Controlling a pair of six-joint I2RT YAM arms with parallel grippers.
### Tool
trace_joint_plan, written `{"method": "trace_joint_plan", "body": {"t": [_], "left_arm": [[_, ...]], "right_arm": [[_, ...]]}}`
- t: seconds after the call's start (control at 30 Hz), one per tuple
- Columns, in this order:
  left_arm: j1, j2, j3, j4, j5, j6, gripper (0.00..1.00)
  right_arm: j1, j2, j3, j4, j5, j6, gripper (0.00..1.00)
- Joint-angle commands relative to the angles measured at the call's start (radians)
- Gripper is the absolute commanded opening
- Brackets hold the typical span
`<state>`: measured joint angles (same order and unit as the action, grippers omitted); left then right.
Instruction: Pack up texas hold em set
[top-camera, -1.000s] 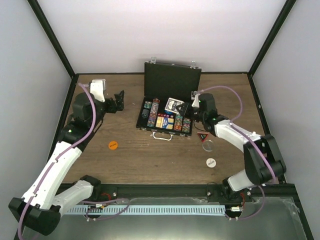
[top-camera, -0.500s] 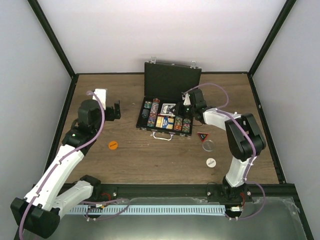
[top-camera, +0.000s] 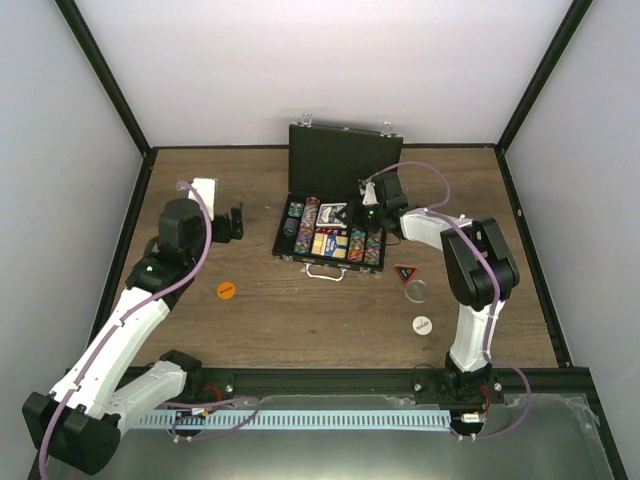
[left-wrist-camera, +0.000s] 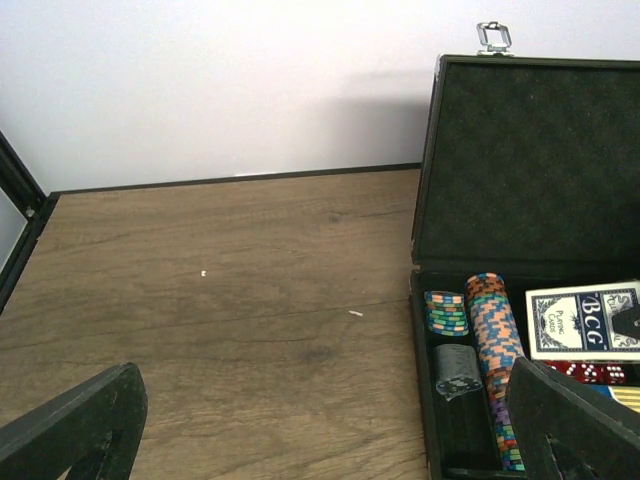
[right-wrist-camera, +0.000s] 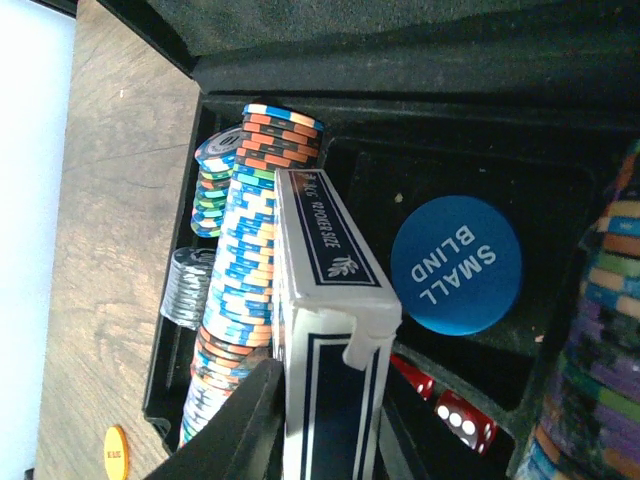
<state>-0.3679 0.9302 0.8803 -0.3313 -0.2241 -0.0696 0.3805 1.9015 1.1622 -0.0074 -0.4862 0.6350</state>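
Observation:
The black hinged case (top-camera: 345, 160) stands open at the back middle, with rows of multicoloured chips (top-camera: 306, 228) in its tray. My right gripper (top-camera: 357, 213) is over the tray, shut on the blue-backed card deck (right-wrist-camera: 330, 300), which it holds on edge beside a chip row (right-wrist-camera: 240, 290). A blue "SMALL BLIND" disc (right-wrist-camera: 456, 263) lies in the tray. An orange disc (top-camera: 226, 290), a dark triangle (top-camera: 404, 272) and a white disc (top-camera: 422, 324) lie on the table. My left gripper (top-camera: 236, 222) is open and empty, left of the case (left-wrist-camera: 540, 160).
Red dice (right-wrist-camera: 462, 420) lie in the tray below the blue disc. A clear round disc (top-camera: 416, 291) lies just below the triangle. The wooden table (top-camera: 300, 320) is walled on the back and sides, with a black rail along the near edge.
My right gripper has carried the card deck leftward over the case tray, near the chips. My left gripper has shifted slightly and stays open.

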Motion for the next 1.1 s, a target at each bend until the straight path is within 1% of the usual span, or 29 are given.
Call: {"method": "trace_joint_plan", "body": {"t": [0.0, 0.13, 0.2, 0.27, 0.6, 0.77, 0.9, 1.07], "left_arm": [[0.003, 0.001, -0.009, 0.004, 0.005, 0.016, 1.0], [0.003, 0.004, -0.01, 0.004, 0.011, 0.016, 1.0], [0.004, 0.006, -0.009, 0.004, 0.013, 0.015, 1.0], [0.003, 0.007, -0.009, 0.002, 0.015, 0.016, 1.0], [0.004, 0.007, -0.011, 0.002, 0.024, 0.016, 1.0], [0.004, 0.007, -0.012, 0.004, 0.025, 0.016, 1.0], [0.004, 0.01, -0.012, 0.004, 0.028, 0.016, 1.0], [0.003, 0.012, -0.013, 0.004, 0.03, 0.016, 1.0]], "right_arm": [[-0.005, 0.035, 0.049, -0.035, 0.012, -0.024, 0.24], [-0.004, 0.029, 0.067, -0.047, 0.061, -0.034, 0.26], [-0.005, 0.036, 0.087, -0.064, 0.065, -0.041, 0.29], [-0.003, 0.042, 0.097, -0.069, 0.069, -0.044, 0.3], [-0.003, 0.069, 0.118, -0.067, 0.101, -0.043, 0.29], [-0.004, 0.086, 0.128, -0.051, 0.106, -0.036, 0.27], [-0.004, 0.09, 0.123, -0.02, 0.116, -0.013, 0.23], [-0.003, 0.077, 0.084, 0.059, 0.134, 0.054, 0.21]]}}
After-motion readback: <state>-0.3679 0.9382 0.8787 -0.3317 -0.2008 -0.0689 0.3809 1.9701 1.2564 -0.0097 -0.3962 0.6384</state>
